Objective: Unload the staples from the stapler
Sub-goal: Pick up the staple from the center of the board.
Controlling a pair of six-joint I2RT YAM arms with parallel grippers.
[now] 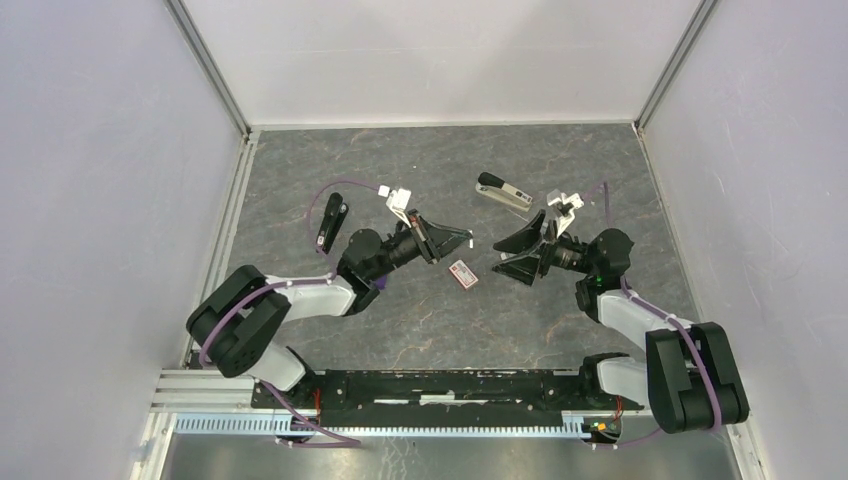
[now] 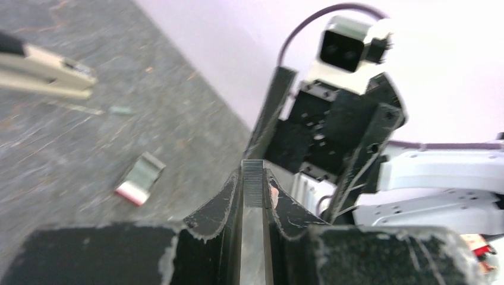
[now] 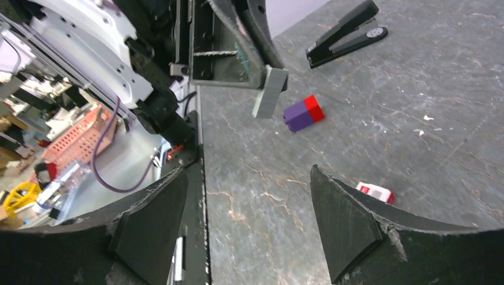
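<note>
Silvery staples (image 2: 252,178) pinched betw. L jaws, tip sticking out; R jaws spread.

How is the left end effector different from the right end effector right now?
The left end effector is shut, its jaws nearly together; the right end effector stands wide open. The left end effector pinches the staples; the right end effector holds nothing. Both are black and face each other over the table.

Bright, even overhead light; faint shadows; left wrist view's background blurred.
</note>
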